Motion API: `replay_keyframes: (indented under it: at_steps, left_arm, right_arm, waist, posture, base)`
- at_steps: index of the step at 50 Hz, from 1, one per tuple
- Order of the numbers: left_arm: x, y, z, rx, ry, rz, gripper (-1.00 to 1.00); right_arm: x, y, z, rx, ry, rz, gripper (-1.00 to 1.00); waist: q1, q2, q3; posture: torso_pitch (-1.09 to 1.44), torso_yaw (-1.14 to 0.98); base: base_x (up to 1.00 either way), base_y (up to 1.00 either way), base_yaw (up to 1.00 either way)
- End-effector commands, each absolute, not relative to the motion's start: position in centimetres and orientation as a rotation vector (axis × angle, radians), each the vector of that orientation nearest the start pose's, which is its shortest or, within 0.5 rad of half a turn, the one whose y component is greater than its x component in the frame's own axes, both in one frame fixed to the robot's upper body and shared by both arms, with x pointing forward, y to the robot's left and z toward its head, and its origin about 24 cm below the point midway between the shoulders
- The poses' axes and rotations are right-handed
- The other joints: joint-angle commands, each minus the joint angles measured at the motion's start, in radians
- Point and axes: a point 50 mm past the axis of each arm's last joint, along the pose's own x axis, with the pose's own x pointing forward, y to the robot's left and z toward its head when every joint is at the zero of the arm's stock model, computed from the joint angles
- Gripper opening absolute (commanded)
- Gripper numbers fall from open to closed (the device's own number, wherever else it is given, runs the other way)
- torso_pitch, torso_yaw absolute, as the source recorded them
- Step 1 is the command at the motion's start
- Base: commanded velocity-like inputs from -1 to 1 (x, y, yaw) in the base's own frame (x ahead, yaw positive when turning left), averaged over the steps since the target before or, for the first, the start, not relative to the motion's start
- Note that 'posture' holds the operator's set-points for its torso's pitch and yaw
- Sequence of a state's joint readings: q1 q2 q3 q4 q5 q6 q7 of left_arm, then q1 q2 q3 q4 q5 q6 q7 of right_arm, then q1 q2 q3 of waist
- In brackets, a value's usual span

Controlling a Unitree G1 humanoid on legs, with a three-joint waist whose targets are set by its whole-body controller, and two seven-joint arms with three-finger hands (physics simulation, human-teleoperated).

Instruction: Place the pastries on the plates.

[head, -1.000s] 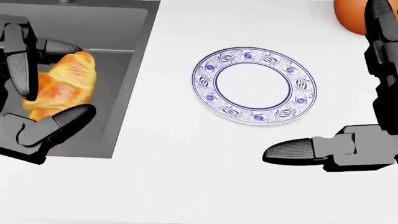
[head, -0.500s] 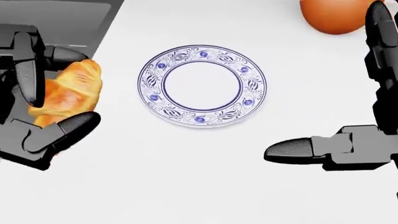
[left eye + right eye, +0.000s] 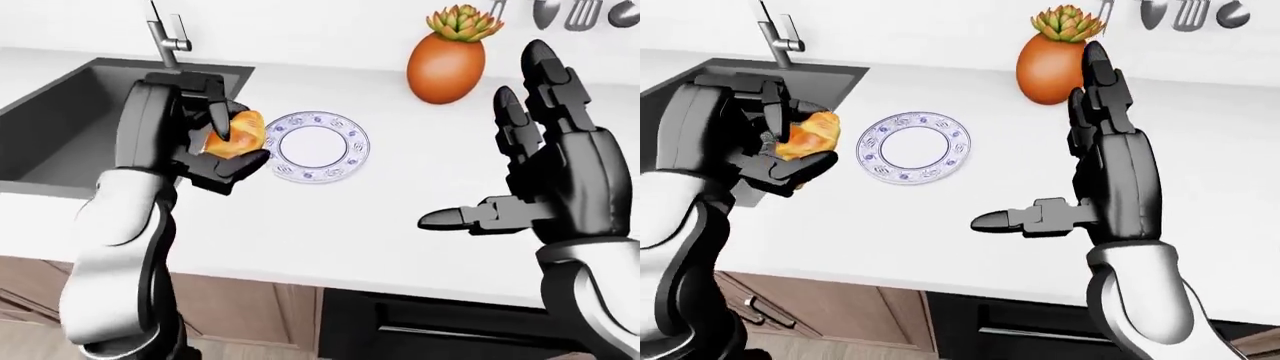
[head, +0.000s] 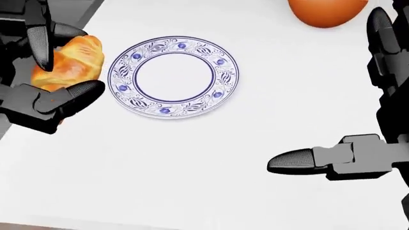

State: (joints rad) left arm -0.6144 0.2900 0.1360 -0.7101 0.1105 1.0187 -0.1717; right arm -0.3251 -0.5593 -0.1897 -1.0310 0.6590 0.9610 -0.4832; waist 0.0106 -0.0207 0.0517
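Observation:
My left hand (image 4: 48, 72) is shut on a golden croissant (image 4: 73, 62) and holds it above the white counter, just left of the plate. The blue-patterned white plate (image 4: 128, 93) lies on the counter with nothing on it. It also shows in the left-eye view (image 3: 350, 154). My right hand (image 4: 358, 120) is open and holds nothing, raised over the counter at the right of the head view, well apart from the plate. The croissant also shows in the right-eye view (image 3: 812, 135).
A dark sink (image 3: 70, 131) with a tap (image 3: 165, 37) lies left of the plate. An orange vase with a succulent (image 3: 448, 64) stands on the counter (image 4: 192, 167) up and right of the plate. Utensils (image 3: 575, 13) hang on the wall.
The whole picture has shifted: the camera moved right, so plate and vase slid left in the head view. My left hand carried the croissant from over the sink to beside the plate.

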Motion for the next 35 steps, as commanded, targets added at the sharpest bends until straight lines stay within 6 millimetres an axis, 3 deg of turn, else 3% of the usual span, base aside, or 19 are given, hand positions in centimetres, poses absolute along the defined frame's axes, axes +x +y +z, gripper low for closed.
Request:
replay_keyframes:
  at_steps: [1,7,16,21,31,35]
  left_arm:
    - [28.9,15.8,29.7,0.338,-0.420,0.003,-1.00]
    - [30.9,14.7,30.9,0.353,-0.433,-0.017,-1.00]
    - [32.7,14.0,31.1,0.357,-0.428,-0.039,-1.00]
    - [34.7,13.0,31.7,0.353,-0.428,-0.051,-1.00]
    - [39.8,11.1,29.2,0.372,-0.375,-0.077,-1.00]
    - [40.7,10.2,28.0,0.367,-0.350,-0.094,-1.00]
  right_arm:
    - [19.7,-17.4,25.9,-0.179,-0.441,-0.061,1.00]
    - [19.6,-17.4,25.9,-0.183,-0.441,-0.062,1.00]
    - [19.6,-17.4,26.3,-0.187,-0.447,-0.064,1.00]
    - [19.6,-17.3,26.4,-0.192,-0.450,-0.061,1.00]
    - [19.4,-17.5,26.6,-0.200,-0.452,-0.070,1.00]
    - [19.4,-17.5,26.6,-0.202,-0.452,-0.070,1.00]
  waist:
    - [-0.001,-0.001,-0.022]
    - [0.004,-0.012,-0.028]
    - [0.000,-0.019,-0.032]
    - [0.003,-0.024,-0.037]
    - [0.008,-0.033,-0.045]
    - [0.006,-0.035,-0.046]
  posture:
    - [0.00,0.00]
    - [0.00,0.00]
    - [0.00,0.00]
    - [0.00,0.00]
    - [0.00,0.00]
    - [0.00,0.00]
  base:
    - [0.00,0.00,0.00]
    - [0.00,0.00,0.00]
    - [0.00,0.00,0.00]
    - [0.00,0.00,0.00]
    - [0.00,0.00,0.00]
    - [0.00,0.00,0.00]
